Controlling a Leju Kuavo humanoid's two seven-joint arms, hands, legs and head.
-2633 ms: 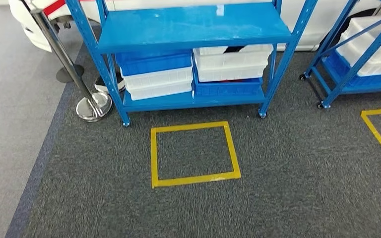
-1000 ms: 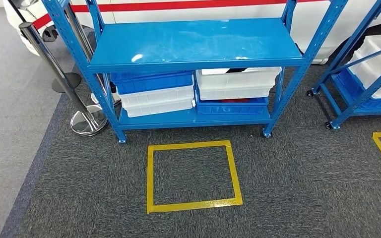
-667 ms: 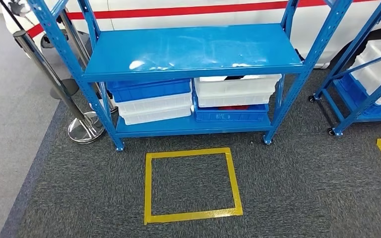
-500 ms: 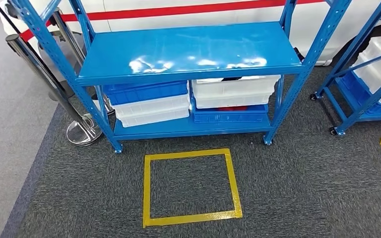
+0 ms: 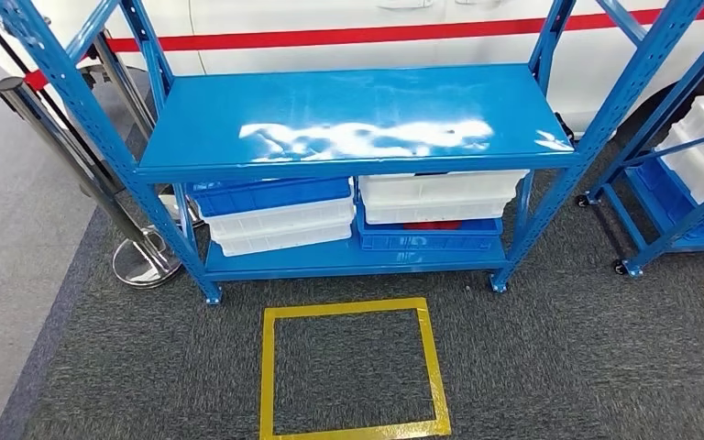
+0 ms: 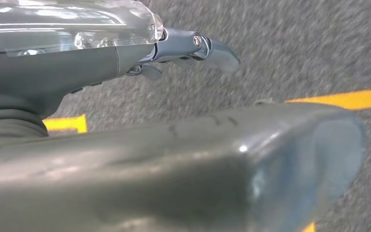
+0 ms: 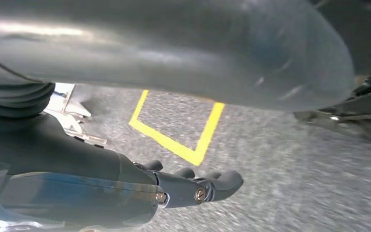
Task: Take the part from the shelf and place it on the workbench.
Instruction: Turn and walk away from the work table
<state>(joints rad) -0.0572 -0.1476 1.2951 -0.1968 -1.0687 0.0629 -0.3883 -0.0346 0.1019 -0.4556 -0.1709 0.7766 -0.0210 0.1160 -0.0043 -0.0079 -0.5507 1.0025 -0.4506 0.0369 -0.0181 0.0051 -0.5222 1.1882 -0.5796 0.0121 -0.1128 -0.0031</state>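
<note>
I'm facing the white vehicle (image 5: pixel 357 18) with the red stripe, and in front of it stands the blue shelf (image 5: pixel 348 119), square in my head view. Its middle board is bare and glaring under the lights. A second blue rack (image 5: pixel 687 183) sits off to my right with white bins on it.

On the grey carpet, just in front of the shelf, is the yellow taped square (image 5: pixel 430 357). On the bottom level a blue bin (image 5: pixel 270 194) tops a stack of white ones, and beside it a white bin (image 5: pixel 440 194) rests on another blue one.

The left robot hand (image 6: pixel 125 159) hangs over the carpet, fingers (image 6: pixel 207 46) stretched out and holding nothing. The right robot hand (image 7: pixel 140 58) is the same, fingers (image 7: pixel 207 186) loose and empty.

The part itself I can't pick out. There's a dark patch and a strip of red at the right-hand bins, too hidden to name.

My read is that this is an approach to the shelf. Empty hands here fit either arriving to fetch the part or being back after leaving it on the surface. Whatever follows calls for a clear look into those bins.
</note>
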